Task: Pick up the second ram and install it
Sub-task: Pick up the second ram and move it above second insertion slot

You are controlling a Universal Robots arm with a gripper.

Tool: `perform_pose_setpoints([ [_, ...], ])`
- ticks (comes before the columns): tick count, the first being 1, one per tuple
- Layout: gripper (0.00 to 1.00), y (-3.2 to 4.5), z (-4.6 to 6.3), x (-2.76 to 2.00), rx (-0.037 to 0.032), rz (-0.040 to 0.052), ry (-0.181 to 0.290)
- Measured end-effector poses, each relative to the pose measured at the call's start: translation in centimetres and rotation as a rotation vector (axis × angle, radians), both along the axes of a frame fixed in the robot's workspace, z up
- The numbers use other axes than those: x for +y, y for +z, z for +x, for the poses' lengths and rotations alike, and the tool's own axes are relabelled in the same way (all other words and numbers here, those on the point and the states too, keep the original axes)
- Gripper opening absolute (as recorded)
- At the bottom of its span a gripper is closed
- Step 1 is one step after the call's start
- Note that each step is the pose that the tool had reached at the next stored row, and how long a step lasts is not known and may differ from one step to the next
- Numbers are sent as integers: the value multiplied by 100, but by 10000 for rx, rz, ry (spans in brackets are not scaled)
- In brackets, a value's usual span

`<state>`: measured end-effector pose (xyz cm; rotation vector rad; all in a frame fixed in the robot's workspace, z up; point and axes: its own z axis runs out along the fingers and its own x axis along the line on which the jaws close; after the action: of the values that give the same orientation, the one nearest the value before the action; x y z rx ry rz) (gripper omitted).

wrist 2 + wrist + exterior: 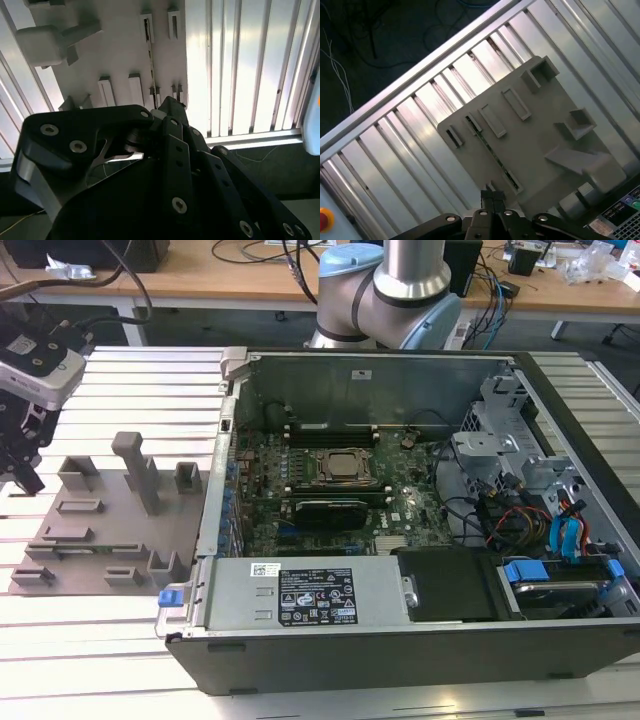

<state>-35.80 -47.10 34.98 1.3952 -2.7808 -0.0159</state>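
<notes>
Ram [489, 150] is hard to make out: in both wrist views it is seen edge-on, a thin dark line [151, 60] standing on its long edge across the grey tray [540, 135], each end caught in a small slotted block. No chips can be read on it. In the exterior view the tray [110, 530] lies on the ribbed table at the exterior view's left of the open case [400, 650], and the stick on it cannot be picked out. The gripper [25, 475] is cut by that view's left edge; its dark body blocks much of the second wrist view.

Fingers [485, 197] are together at the tips, holding nothing. The gripper [491, 190] hangs over the tray just beside one end of the ram [170, 102]; it does not touch the stick.

One ram shows on the tray, one gripper, one tray, one case. Whether the dark slots inside the case hold another stick cannot be told
</notes>
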Motion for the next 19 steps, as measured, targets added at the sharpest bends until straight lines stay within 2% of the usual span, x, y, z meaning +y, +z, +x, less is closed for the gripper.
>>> perform_pose_setpoints([
  [4,10,-1,0,0,-1,102,387],
  [16,10,0,1,-1,4,109,1239],
  [19,10,0,1,-1,6,109,1656],
])
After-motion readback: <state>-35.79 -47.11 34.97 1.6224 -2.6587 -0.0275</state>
